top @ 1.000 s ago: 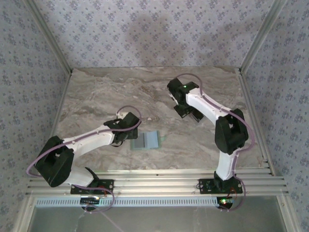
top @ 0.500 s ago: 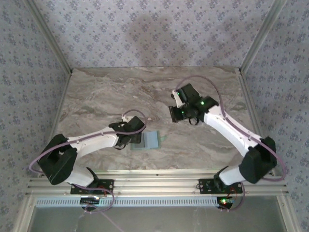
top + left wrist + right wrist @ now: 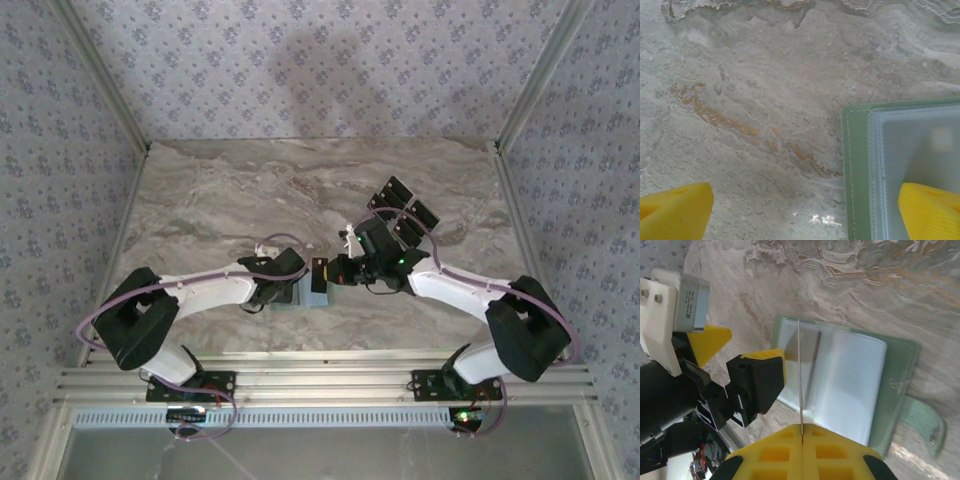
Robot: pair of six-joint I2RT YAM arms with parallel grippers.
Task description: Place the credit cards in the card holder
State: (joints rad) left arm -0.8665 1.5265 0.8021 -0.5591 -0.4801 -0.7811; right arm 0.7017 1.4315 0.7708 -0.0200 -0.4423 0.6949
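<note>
The card holder [image 3: 312, 292] lies open on the marble near the front middle, pale green [image 3: 897, 375] with clear pockets and a tab [image 3: 925, 421] on its edge. My right gripper [image 3: 801, 432] is shut on one black credit card [image 3: 800, 365], seen edge-on, held upright over the holder's right pocket. From above, that card [image 3: 320, 273] hangs at the holder's top edge in front of the right gripper [image 3: 337, 270]. My left gripper [image 3: 802, 215] is open, straddling the holder's left edge [image 3: 855, 165], one finger [image 3: 757, 381] close beside the card. About six more credit cards [image 3: 405, 213] lie at back right.
The marble table [image 3: 220, 190] is bare at the left and back. Metal rails [image 3: 320, 380] run along the near edge, and patterned walls close in the sides and back. Both arms meet over the holder near the front middle.
The right arm has swung from the back right down and left to the card holder with a card in its jaws, uncovering the loose cards. The left gripper has edged right onto the holder's left side.
</note>
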